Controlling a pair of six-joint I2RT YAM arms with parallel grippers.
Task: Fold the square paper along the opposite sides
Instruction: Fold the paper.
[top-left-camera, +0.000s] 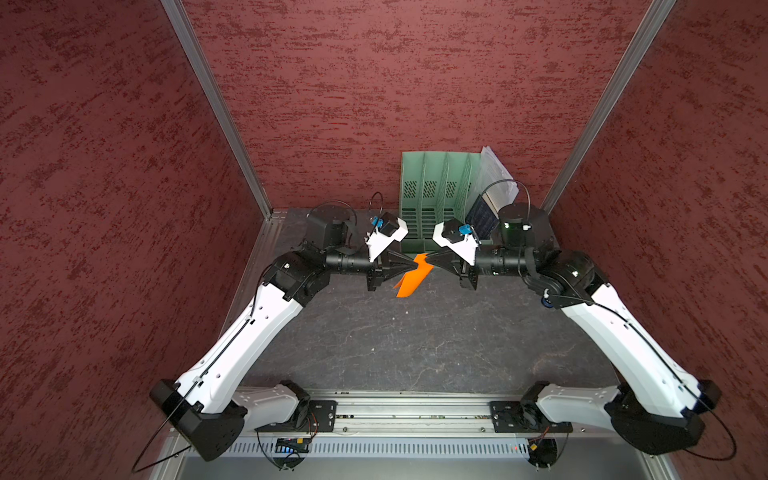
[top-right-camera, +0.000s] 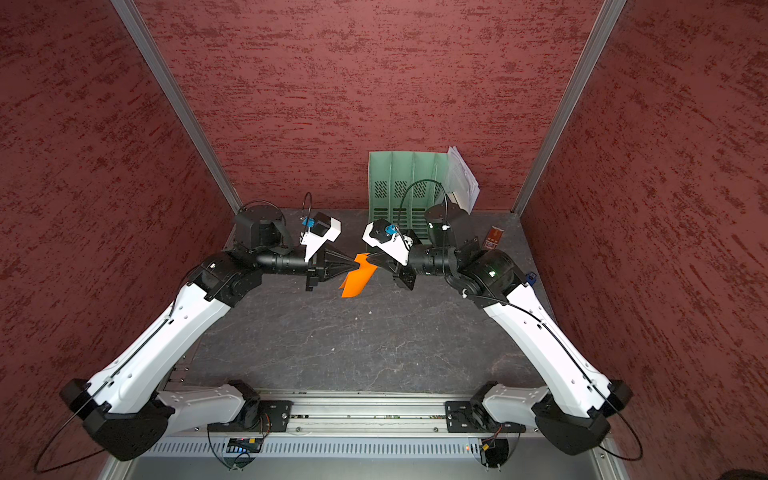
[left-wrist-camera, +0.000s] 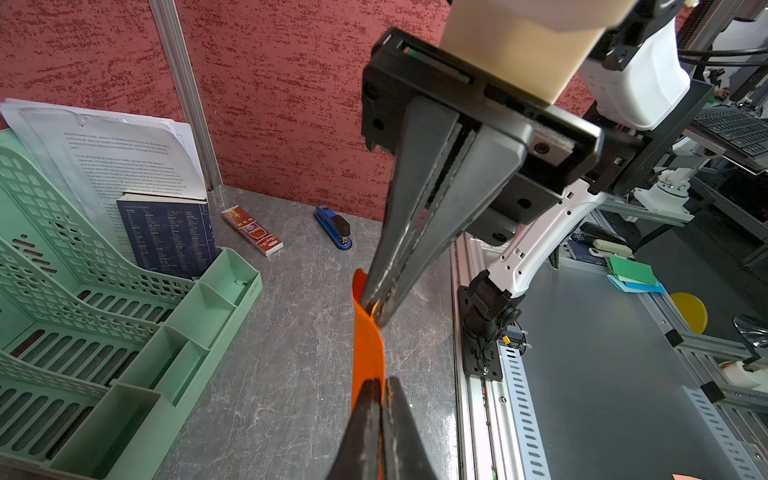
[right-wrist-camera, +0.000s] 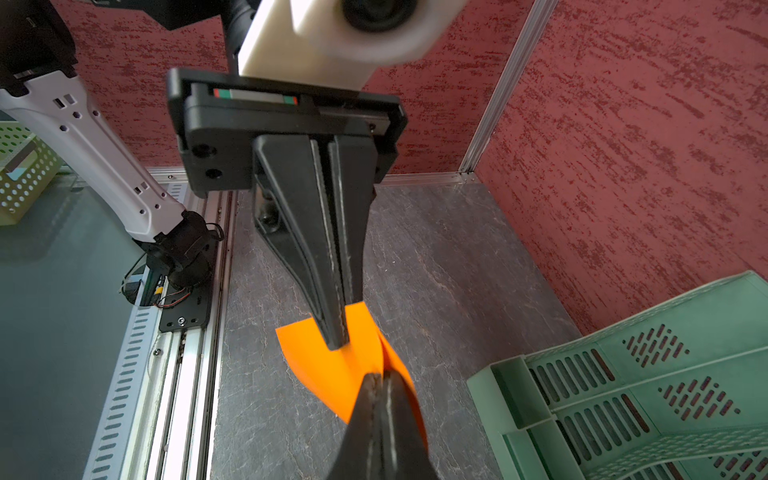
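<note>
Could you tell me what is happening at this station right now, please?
Both arms are working on the orange paper. The left gripper and the right gripper are each shut on it, tips facing and close together above the table. The sheet curls between and below them, bent but with no flat crease showing yet. The green rack at the back is not being handled.
</note>
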